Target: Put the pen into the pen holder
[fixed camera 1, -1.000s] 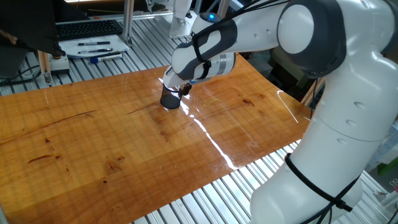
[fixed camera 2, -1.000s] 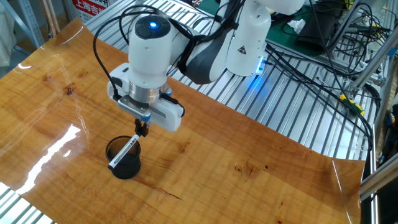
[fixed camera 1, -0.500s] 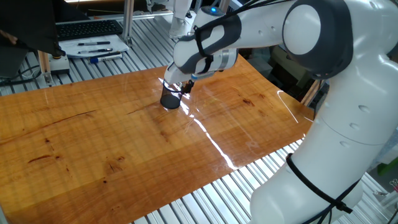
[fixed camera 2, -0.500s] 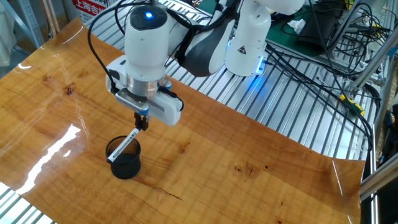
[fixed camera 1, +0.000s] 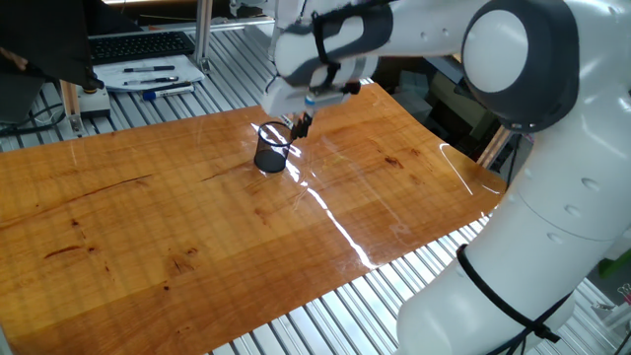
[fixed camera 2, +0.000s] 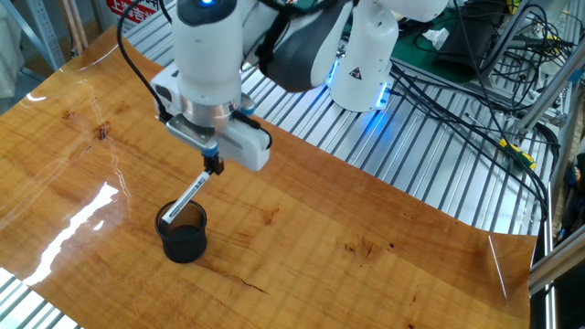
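The claw (fixed camera 2: pixel 214 165) has risen, pinching the pen's (fixed camera 2: pixel 187 198) top; its tip now sits above the pen holder (fixed camera 2: pixel 182 232); release doesn't look due yet.

One pen holder (fixed camera 2: pixel 182 232) counted on surface (fixed camera 2: pixel 347 265). One pen (fixed camera 2: pixel 187 197) counted at holder. One arm counted, with one hand (fixed camera 2: pixel 213 165). Beyond surface in one fixed view: one keyboard (fixed camera 1: pixel 141 44), one white tray (fixed camera 1: pixel 153 76) counted; pens on tray too small to be counted.
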You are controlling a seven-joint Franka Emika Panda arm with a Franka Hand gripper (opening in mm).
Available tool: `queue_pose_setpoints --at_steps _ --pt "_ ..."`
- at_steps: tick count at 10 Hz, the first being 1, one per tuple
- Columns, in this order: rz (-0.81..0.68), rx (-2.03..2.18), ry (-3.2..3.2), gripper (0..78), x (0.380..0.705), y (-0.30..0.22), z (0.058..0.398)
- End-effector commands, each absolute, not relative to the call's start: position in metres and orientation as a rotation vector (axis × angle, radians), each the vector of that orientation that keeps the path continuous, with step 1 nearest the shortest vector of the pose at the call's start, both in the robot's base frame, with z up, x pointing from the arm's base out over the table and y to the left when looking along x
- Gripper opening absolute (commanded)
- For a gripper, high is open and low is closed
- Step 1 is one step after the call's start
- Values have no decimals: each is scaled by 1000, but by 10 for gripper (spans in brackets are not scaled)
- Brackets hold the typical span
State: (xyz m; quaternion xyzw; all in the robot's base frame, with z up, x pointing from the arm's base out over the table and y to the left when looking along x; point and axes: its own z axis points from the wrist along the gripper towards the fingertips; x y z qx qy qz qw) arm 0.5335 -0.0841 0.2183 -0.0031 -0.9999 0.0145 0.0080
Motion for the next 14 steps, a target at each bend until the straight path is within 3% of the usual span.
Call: queue_pose_setpoints --at_steps 1,14 --pt "57 -117 -2934 28 546 -69 259" --pt "109 -268 -2695 28 545 -67 248"
